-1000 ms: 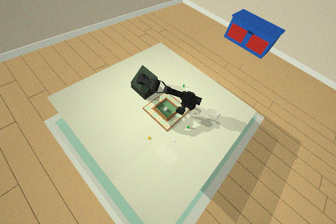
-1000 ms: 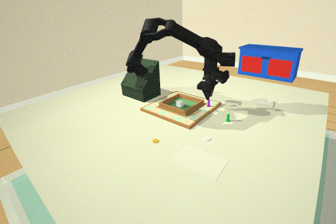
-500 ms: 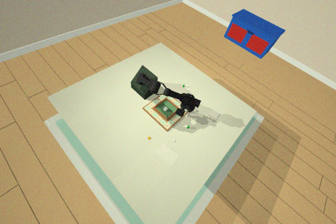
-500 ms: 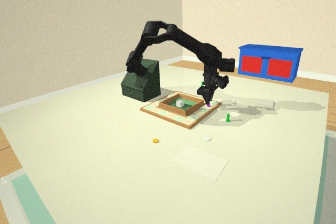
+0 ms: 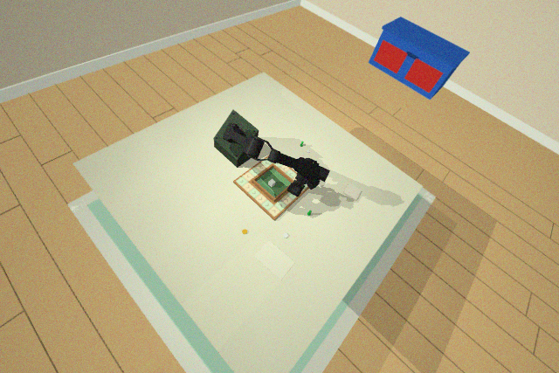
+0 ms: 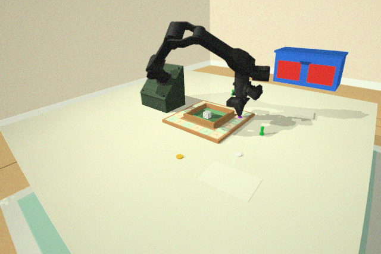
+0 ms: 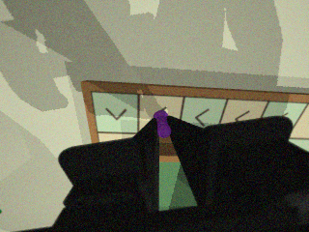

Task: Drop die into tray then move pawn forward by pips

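Observation:
The purple pawn [image 6: 239, 117] [image 7: 164, 130] stands on the square beside a corner square of the board [image 5: 253, 200] [image 6: 190, 131] [image 7: 193, 92]. My gripper [image 6: 240, 113] [image 7: 161, 121] points down and is shut on the pawn, with the fingertips on either side of its upper part. The pawn is hidden behind the arm in the top view. The white die [image 5: 272, 183] [image 6: 206, 114] lies inside the tray [image 5: 264, 191] [image 6: 198, 121]; its top pips are too small to read surely. The die is hidden in the wrist view.
Green pawns [image 5: 309, 213] [image 6: 261, 131] stand off the board on two sides. An orange disc [image 5: 244, 231] [image 6: 179, 156], a white disc [image 5: 286, 235] [image 6: 238, 154] and a pale sheet [image 5: 274, 260] [image 6: 230, 180] lie in front. The tray wall is close beside my fingers.

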`<state>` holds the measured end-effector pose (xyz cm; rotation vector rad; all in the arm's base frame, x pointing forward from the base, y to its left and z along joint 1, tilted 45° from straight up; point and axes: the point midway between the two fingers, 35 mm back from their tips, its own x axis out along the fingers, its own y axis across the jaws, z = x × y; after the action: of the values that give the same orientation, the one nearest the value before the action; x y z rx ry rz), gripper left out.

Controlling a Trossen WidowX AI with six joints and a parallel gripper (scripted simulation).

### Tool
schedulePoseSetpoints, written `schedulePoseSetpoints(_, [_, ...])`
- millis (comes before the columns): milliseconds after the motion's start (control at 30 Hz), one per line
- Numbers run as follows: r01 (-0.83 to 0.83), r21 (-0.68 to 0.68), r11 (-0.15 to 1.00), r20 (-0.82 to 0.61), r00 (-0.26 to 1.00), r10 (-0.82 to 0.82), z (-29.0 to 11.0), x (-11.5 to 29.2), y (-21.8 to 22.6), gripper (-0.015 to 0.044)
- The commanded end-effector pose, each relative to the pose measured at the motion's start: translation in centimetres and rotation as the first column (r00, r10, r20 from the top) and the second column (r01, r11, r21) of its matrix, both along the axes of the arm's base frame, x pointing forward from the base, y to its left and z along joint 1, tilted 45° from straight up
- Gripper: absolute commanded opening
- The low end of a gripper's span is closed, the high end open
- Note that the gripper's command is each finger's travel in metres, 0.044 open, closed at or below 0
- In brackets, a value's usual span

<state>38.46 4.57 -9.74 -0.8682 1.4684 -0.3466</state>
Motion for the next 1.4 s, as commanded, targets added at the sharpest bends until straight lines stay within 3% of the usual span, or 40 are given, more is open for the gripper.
schedulePoseSetpoints(0, [-0.003,-0.004,1.0,-0.001,1.0,0.003,0.0,0.0,-0.1,0.0])
schedulePoseSetpoints(167, [-0.004,-0.002,1.0,-0.001,1.0,0.004,0.8,0.0,0.9,0.0])
schedulePoseSetpoints(667, [-0.003,0.002,1.0,-0.003,1.0,0.003,9.1,-1.9,8.6,0.0])
schedulePoseSetpoints(1367, [-0.003,0.004,1.0,-0.01,1.0,0.003,4.4,-6.7,7.9,0.0])
